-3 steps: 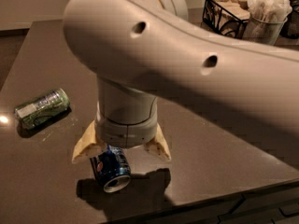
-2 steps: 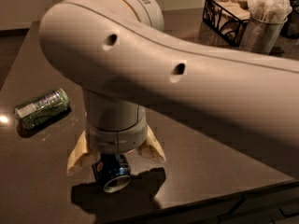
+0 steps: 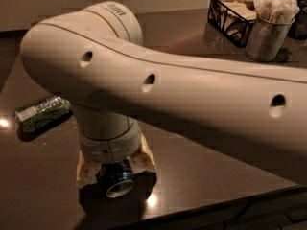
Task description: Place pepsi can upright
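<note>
hand (image 3: 116,173) closing around lying pepsi can (image 3: 119,186)

Café-like counter (image 3: 201,152), napkin cup (image 3: 268,35), wire caddy (image 3: 232,14)

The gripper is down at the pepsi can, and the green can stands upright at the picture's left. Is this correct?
Not quite. The camera view shows the green can lying on its side, not upright. It is at the picture's left, and the gripper is down at the pepsi can.

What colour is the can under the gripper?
The pepsi can is dark blue, camera view; the gripper is right over it.
</note>
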Robot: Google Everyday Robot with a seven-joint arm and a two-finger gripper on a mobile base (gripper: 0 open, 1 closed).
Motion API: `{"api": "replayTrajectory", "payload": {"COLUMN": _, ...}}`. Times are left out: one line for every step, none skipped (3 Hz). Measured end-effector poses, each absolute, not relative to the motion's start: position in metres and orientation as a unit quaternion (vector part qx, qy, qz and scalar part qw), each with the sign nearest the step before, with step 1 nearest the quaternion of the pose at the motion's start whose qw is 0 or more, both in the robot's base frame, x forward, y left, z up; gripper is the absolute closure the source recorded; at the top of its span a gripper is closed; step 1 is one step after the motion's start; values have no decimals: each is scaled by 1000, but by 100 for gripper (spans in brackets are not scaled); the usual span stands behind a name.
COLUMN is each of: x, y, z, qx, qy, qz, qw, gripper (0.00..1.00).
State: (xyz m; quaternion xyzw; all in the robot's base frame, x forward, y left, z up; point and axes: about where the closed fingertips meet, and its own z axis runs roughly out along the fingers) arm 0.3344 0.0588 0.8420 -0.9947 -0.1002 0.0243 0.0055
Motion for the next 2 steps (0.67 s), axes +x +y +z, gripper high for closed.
{"api": "replayTrajectory", "payload": {"x": 337, "y": 60, "z": 842, "qx": -995, "qy": -90, "qz": 31, "qw": 1, "gripper": 42}}
{"api": "replayTrajectory", "payload": {"x": 350, "y": 62, "z": 852, "qx": -997, "qy": -25, "qz": 64, "qw": 19, "gripper": 65}}
